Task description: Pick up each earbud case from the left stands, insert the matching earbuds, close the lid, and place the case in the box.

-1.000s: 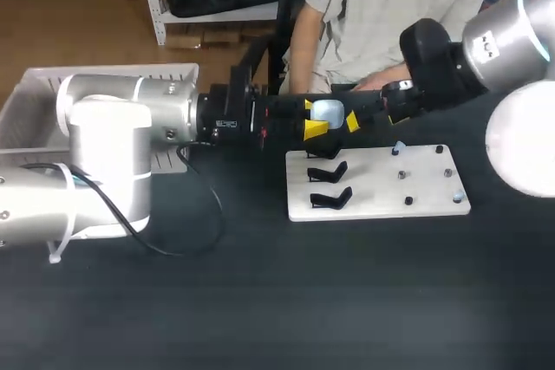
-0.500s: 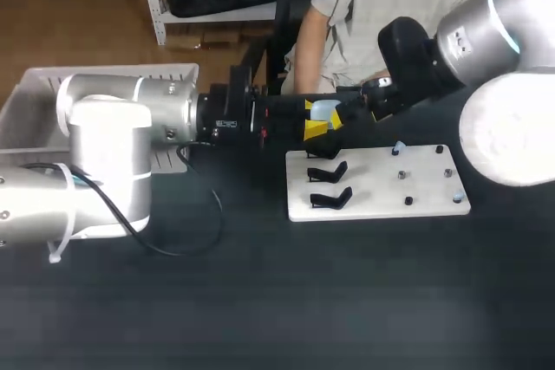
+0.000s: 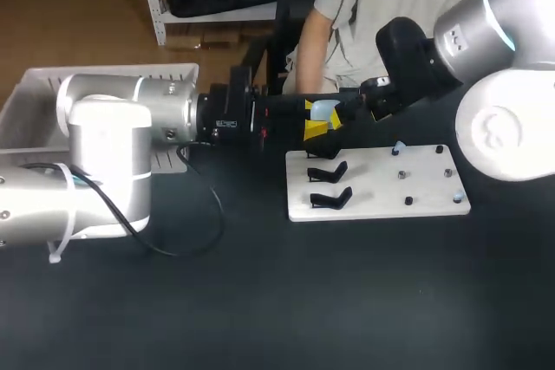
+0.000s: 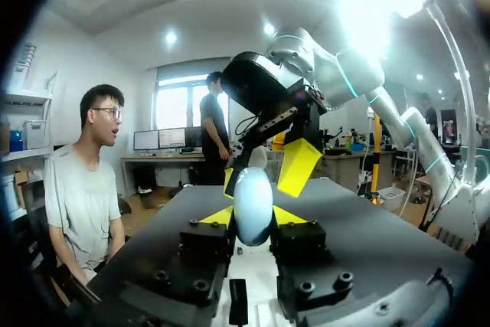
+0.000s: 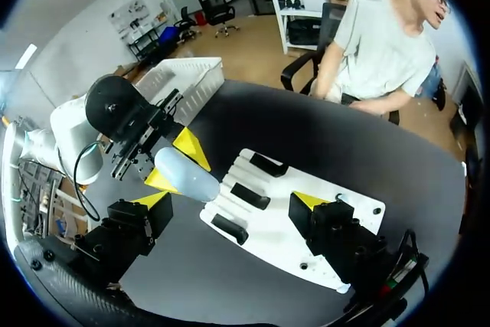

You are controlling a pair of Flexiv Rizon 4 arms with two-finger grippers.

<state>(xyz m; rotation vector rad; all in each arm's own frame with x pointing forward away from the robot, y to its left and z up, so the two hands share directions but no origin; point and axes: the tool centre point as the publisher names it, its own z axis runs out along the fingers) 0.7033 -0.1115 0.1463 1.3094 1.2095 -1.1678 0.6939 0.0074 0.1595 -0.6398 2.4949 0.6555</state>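
A pale blue earbud case [image 3: 325,111] hangs above the table, just behind the white board [image 3: 434,201]. My left gripper [image 3: 314,118] is shut on it; in the left wrist view its yellow tips clamp the case [image 4: 253,203] from both sides. My right gripper [image 3: 344,113] meets it from the right and stands wide open. Its yellow fingers [image 4: 298,166] flank the case's far end without touching. In the right wrist view the case [image 5: 187,175] lies close to one finger of the right gripper [image 5: 230,201]. Three black stands [image 3: 329,172] on the board are empty.
Small earbuds on pegs [image 3: 402,175] dot the board's right half. The white basket [image 3: 35,97] sits at the far left behind my left arm. A person sits at the far edge with a forearm [image 5: 375,105] on the table.
My right arm has swung left, bringing its open fingers around the case. The left arm has held still with the case.
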